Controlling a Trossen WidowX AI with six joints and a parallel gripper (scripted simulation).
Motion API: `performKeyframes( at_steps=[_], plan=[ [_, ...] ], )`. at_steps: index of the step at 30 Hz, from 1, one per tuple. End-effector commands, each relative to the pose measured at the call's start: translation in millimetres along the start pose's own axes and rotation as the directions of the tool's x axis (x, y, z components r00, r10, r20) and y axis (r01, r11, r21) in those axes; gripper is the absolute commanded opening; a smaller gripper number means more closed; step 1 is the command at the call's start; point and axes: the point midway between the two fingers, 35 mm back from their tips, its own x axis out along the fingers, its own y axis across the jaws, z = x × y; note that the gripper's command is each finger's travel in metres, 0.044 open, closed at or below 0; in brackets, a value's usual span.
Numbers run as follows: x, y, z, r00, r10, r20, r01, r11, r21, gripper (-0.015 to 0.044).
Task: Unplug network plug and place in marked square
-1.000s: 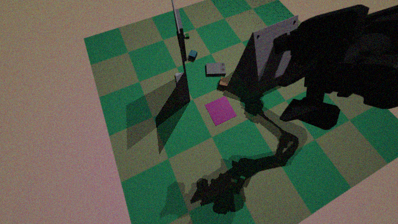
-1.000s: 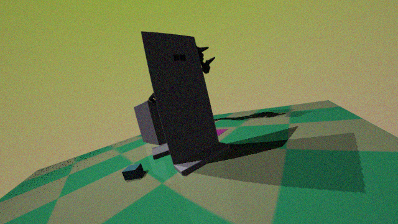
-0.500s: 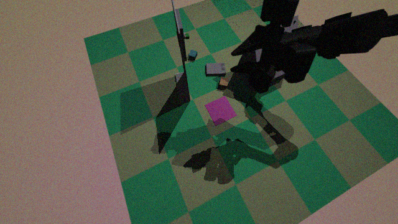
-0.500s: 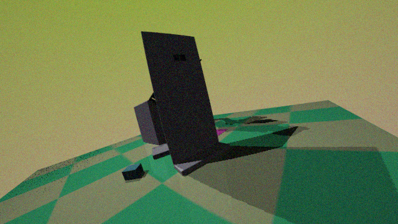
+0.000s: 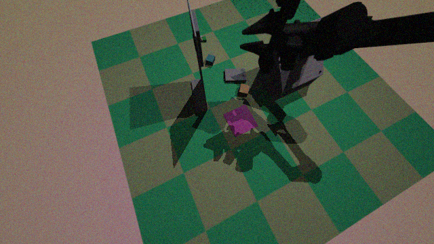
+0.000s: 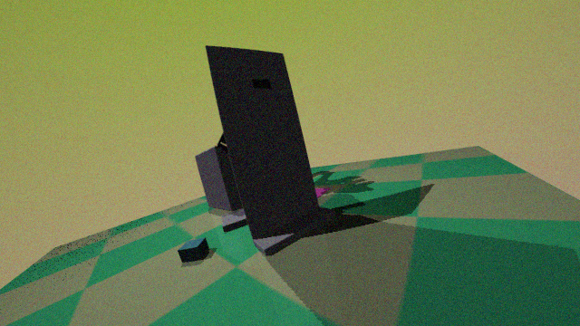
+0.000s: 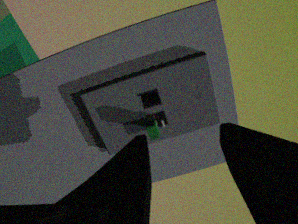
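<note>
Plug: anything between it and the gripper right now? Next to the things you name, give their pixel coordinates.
Nothing visible. The top view shows a gap between the gripper (image 5: 241, 39) (image 7: 185, 131) and the green plug (image 5: 203, 39) (image 7: 153, 131) on the upright panel (image 5: 198, 42) (image 6: 263, 149) (image 7: 185, 156). In the wrist view no object covers the plug; the open jaws aren't around it.

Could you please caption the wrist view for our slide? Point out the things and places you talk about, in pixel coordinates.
Open end effector (image 5: 241, 39) (image 7: 184, 139) facing the upright panel (image 5: 200, 57) (image 6: 263, 145) (image 7: 195, 172) and green plug (image 5: 203, 39) (image 7: 153, 131).
</note>
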Motion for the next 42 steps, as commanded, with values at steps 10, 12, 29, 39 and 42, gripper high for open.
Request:
performKeyframes(
  at_steps=[10,12,29,39,42],
  plan=[
    [-15.0,13.1,-49.5,0.994,-0.004,-0.108,-0.010,0.991,-0.131,0.0156],
    [-12.4,12.5,-48.7,0.994,-0.005,-0.108,-0.009,0.991,-0.133,0.0156],
    [24.7,10.9,-41.6,0.993,-0.029,-0.116,0.010,0.987,-0.162,0.0156],
    [44.1,15.0,-40.7,0.992,-0.041,-0.119,0.020,0.984,-0.176,0.0156],
    [46.4,14.8,-40.3,0.992,-0.041,-0.119,0.020,0.984,-0.176,0.0156]
  ],
)
